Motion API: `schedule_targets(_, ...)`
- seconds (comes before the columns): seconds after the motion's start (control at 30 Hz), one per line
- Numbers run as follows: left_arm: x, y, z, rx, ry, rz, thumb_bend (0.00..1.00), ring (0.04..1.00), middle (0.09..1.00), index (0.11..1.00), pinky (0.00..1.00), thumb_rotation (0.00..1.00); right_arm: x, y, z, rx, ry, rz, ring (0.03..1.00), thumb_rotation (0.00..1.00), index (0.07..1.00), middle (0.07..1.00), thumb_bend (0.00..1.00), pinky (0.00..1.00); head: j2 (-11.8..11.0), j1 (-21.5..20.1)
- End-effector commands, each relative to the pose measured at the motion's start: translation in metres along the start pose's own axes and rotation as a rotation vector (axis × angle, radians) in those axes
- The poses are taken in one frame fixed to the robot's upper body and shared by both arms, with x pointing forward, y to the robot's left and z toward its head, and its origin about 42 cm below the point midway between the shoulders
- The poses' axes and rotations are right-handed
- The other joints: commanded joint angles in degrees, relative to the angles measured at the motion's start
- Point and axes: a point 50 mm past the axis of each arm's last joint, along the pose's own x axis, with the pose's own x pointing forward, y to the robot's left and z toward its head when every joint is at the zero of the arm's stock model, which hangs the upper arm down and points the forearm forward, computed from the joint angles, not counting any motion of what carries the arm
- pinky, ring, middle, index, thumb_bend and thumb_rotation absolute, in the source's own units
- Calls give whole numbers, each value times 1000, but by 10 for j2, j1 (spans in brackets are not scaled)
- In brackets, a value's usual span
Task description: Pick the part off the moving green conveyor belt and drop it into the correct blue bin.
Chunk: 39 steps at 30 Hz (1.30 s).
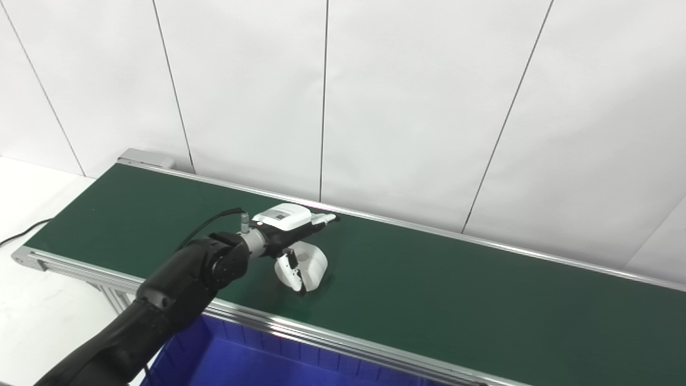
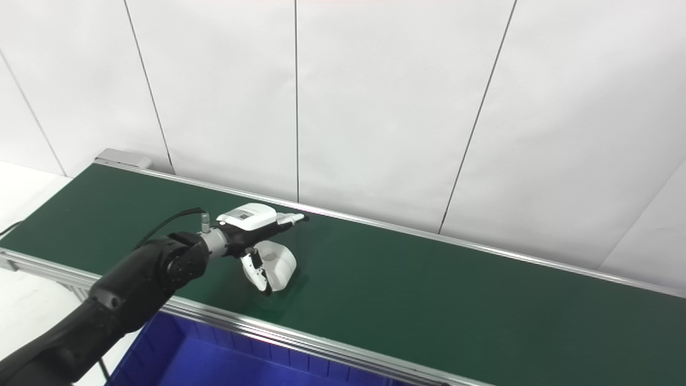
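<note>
Part [image 1: 310,264], a white rounded piece, sits on the green conveyor belt [image 1: 455,289] left of frame centre, about midway across the belt's width. The left hand [image 1: 292,236] is over and around it: palm above, thumb down its near side, fingers [image 1: 324,219] stretched out toward the far edge. Whether the grasp is actually closed on the part can't be told from either view; contact is likely but the fingers look extended, not curled.

Judgement: this is the grasp step. To do it well the hand should track w/ belt travel, curl the fingers under the part's far side against the thumb, and lift only once the hold is firm, since the smooth curved shell could slip or roll.

Blue bin [image 1: 257,364] lies at the bottom of frame, just below the front rail [image 1: 332,329], so the carry is short. That rail is the 1 obstacle to clear. Right hand isn't in view. A cable [image 1: 21,231] runs off at the left edge, well apart from the work.
</note>
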Motion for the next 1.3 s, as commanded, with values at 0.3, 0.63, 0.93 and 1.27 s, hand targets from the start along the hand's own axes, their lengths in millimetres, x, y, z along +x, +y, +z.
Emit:
schedule_targets(0.3,23,-18,12,-115,-60,220,594,515,589,600,431,0,-2,-4,15,17,-97,-33,892,686,920,894,860,839,7,-2)
schedule_targets(0.63,22,-20,14,-145,-78,306,496,405,518,516,422,0,-3,-3,15,30,-98,-43,886,699,910,884,875,842,11,-3)
schedule_targets(0.93,-21,12,23,-232,-207,438,498,407,506,517,437,0,-7,2,22,22,-114,-33,905,723,920,905,879,836,47,-38)
schedule_targets(1.27,-101,1,45,-452,-369,478,498,421,510,513,446,0,-9,12,49,-1,-134,-31,902,744,918,904,863,845,163,-137)
